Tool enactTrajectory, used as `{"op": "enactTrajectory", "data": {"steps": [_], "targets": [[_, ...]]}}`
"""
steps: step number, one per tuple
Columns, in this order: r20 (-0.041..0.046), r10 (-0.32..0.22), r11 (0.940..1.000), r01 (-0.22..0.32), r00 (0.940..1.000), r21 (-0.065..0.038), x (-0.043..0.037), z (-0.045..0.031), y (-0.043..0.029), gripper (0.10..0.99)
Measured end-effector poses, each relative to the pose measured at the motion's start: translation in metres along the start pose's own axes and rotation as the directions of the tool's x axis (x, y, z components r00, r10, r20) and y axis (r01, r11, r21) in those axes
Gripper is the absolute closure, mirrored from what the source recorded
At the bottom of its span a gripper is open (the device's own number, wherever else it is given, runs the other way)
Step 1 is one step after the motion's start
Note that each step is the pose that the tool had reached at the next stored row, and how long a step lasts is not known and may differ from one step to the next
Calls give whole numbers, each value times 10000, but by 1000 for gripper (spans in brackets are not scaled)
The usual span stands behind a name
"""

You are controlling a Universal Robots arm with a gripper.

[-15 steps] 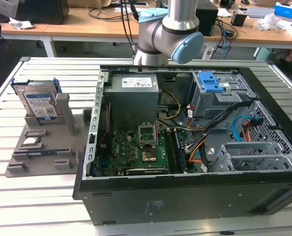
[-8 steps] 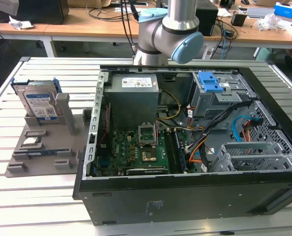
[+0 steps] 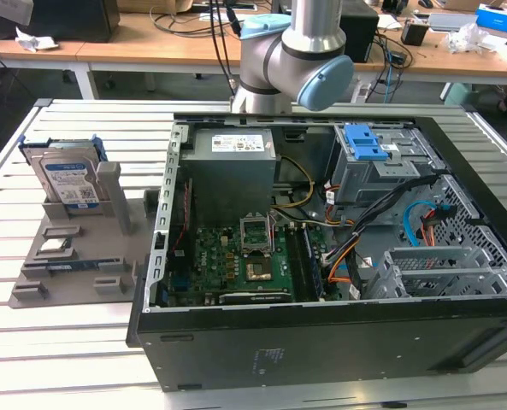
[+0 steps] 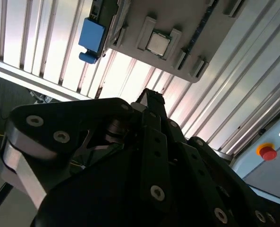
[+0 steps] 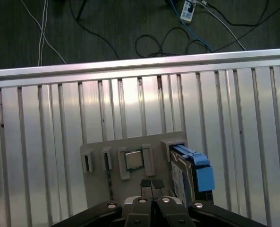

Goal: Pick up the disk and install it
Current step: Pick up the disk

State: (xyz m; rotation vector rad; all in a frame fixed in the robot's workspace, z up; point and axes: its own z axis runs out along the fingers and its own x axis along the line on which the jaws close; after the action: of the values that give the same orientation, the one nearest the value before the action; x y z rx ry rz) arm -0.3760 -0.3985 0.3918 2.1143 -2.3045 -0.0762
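Silver slats make up the table (image 3: 73, 359), and on it, at nine o'clock in the exterior view, sits a grey holder (image 3: 31, 290). The disk (image 3: 65, 179) stands on edge in the holder's far slot, at about ten o'clock, label facing the camera, with blue carrier frame round its edges. A grey post (image 3: 112, 195) of the holder rises just in front of its near corner. A processor chip (image 3: 56, 248) and a thin memory stick (image 3: 69, 266) lie lower on the same holder.

From the centre to three o'clock lies the open computer case (image 3: 321, 350). Its raised side wall stands between the holder and the motherboard (image 3: 236, 256). Inside are a power supply (image 3: 232, 166), a grey cage with a blue latch (image 3: 368, 143) at one o'clock, and orange and blue cables (image 3: 424, 224). The arm (image 3: 291, 60) comes down at twelve o'clock.

In the first wrist view the claw (image 5: 151, 183) hangs above the holder with its two pads pressed together and nothing between them. The chip (image 5: 134, 160) is just ahead of the tips. The disk (image 5: 190, 163) is just beside them, apart and untouched.
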Motion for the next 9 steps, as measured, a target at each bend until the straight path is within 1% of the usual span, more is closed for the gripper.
{"op": "enactTrajectory", "data": {"steps": [4, 9], "targets": [[0, -3, 10000, 3, 10000, 0, 0, 0, 0, 973], [0, -7, 10000, 7, 10000, 0, 0, 0, 0, 671]]}}
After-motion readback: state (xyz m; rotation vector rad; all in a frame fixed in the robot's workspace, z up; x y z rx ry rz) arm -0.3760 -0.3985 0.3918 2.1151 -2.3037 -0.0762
